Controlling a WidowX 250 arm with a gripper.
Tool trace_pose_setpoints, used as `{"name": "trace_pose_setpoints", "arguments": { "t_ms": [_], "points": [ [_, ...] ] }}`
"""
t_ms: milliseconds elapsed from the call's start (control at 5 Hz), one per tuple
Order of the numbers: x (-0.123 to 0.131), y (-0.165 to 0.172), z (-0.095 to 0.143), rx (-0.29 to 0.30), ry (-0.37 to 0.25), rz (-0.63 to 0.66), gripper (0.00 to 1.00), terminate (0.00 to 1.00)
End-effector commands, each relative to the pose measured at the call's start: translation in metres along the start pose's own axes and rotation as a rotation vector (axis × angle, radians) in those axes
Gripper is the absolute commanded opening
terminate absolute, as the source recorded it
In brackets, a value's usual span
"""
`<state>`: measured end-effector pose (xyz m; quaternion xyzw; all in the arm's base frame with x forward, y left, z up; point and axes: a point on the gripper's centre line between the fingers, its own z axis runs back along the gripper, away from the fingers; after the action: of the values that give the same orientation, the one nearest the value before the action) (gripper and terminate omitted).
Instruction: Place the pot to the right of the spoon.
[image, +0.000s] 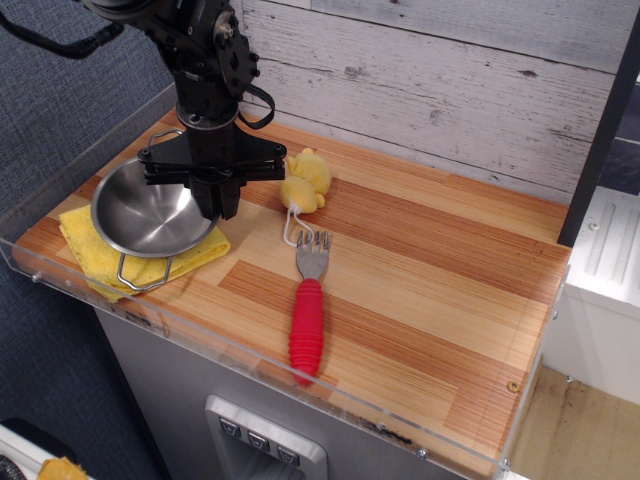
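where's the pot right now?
The pot is at the left of the counter, over the yellow cloth, its right rim pinched by the tool. It is well left of the spoon.

Pot: small, shiny stainless steel, bowl-shaped, two thin wire loop handles, one at near edge, one at far edge. Open side up, slightly tilted, empty. Located far left of scene; right rim pinched. Whether raised or resting cannot be told.

Spoon: thick ribbed red plastic handle, short grey metal head with fork-like tines. Lying flat, handle pointing near, tines pointing far. Located near centre, right of pot, well apart from it.
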<state>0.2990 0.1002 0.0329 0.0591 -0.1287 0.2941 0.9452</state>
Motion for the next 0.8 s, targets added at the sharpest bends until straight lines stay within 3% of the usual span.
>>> {"name": "trace_pose_setpoints", "arguments": {
  "t_ms": [0, 400, 600],
  "points": [
    [0.012, -0.003, 0.028, -0.036, -0.061, 0.012, 0.00, 0.00],
    [0.034, -0.005, 0.087, -0.076, -0.145, 0.064, 0.00, 0.00],
    [0.038, -0.011, 0.101, -0.101, -0.162, 0.069, 0.00, 0.00]
  ]
}}
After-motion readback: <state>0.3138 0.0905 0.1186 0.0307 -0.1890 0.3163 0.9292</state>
